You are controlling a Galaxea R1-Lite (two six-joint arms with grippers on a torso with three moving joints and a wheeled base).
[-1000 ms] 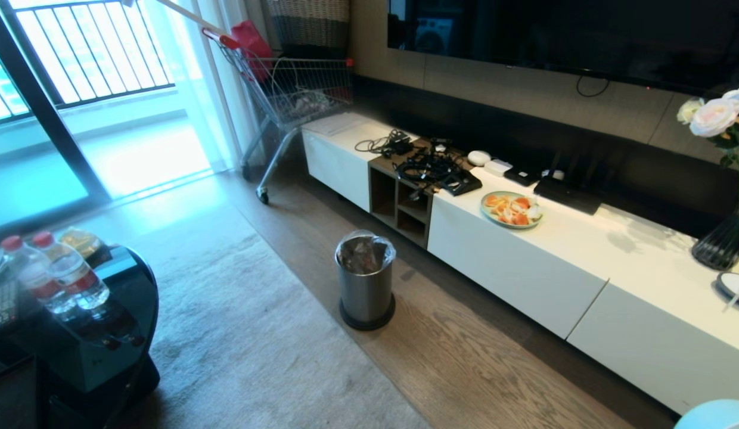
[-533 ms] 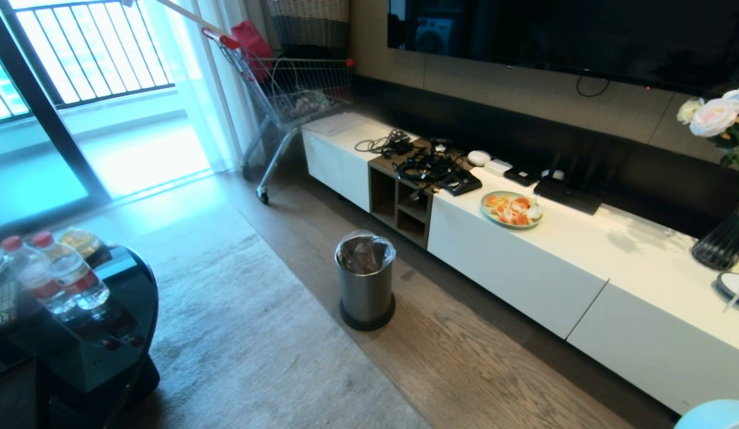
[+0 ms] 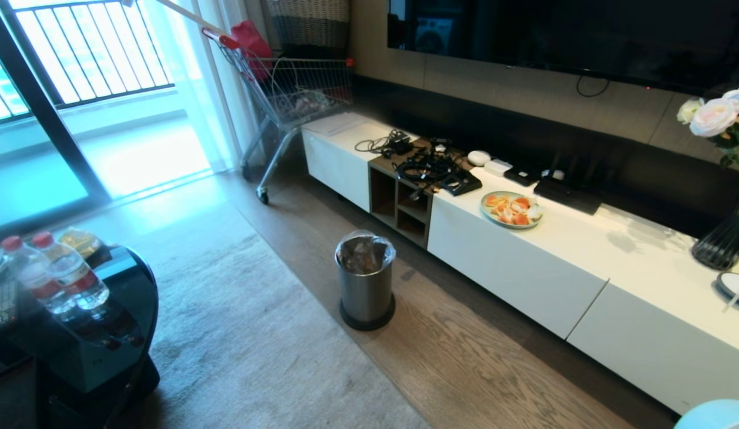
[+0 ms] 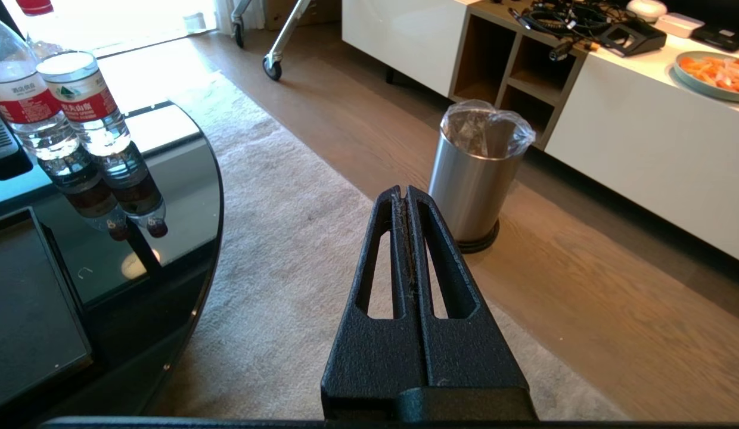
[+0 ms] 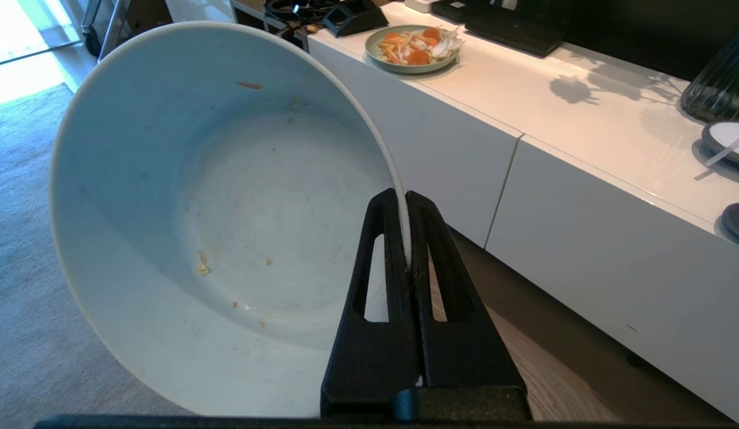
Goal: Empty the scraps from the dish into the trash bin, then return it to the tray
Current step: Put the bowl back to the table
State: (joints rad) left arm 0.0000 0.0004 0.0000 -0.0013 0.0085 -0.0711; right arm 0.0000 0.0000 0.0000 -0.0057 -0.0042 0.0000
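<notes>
My right gripper (image 5: 402,199) is shut on the rim of the dish (image 5: 226,226), a white bowl tilted on its side with its inside facing the camera. Of the scraps, only tiny orange and yellow crumbs (image 5: 201,268) stick inside it. The trash bin (image 3: 365,286) stands on the wooden floor in front of the low cabinet; its clear liner bag shows in the left wrist view (image 4: 474,179). My left gripper (image 4: 403,193) is shut and empty, held above the rug. The black tray (image 4: 30,304) lies on the glass table at my left.
A pale-green plate (image 3: 511,209) of orange and yellow pieces sits on the white low cabinet (image 3: 584,262), beside cables (image 3: 432,167) and a vase (image 3: 724,238). Two water bottles (image 3: 53,274) stand on the round black glass table (image 3: 128,298). A shopping cart (image 3: 286,89) is parked far left.
</notes>
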